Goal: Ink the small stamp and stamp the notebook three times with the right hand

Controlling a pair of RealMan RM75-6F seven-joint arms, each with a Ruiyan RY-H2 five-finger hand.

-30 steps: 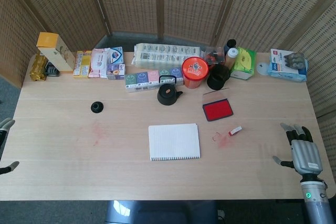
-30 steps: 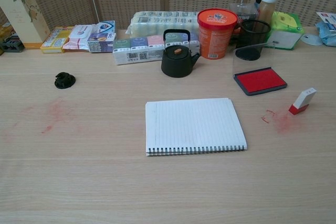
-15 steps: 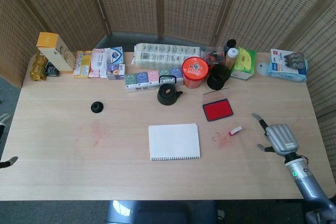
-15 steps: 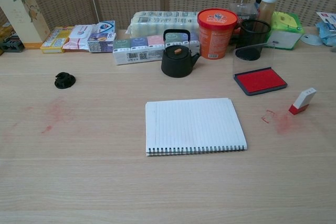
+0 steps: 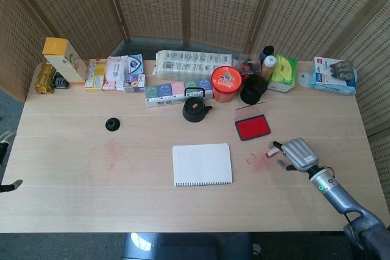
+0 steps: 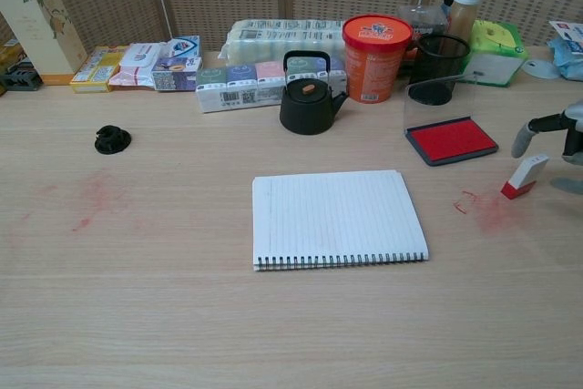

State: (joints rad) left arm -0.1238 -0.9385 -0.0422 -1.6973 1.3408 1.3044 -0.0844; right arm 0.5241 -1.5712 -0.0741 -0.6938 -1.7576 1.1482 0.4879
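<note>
- Stamp [image 5: 273, 151], small, blocky, white plastic with a red base end, is seen standing upright on the pale wooden table [image 5: 91, 187], just right of the red ink smudges [image 6: 483, 211] and well to the right of the white spiral-bound lined notebook [image 5: 202, 164].
- Right hand [image 5: 297, 154], grey metal with dark fingertips, is placed immediately right of the stamp; its fingers [image 6: 526, 133] are spread and reach over the stamp, and nothing is held yet.
- Stamp's long axis is seen running upright, red end down on the table, white end up.
- Red ink pad [image 5: 252, 127], in a dark tray with its clear lid raised, is found just behind the stamp.
- Left hand [image 5: 6, 161] is barely visible, far left of the notebook; it is open and holds nothing.
- A pinch on the stamp's smooth sides is judged to come next.
</note>
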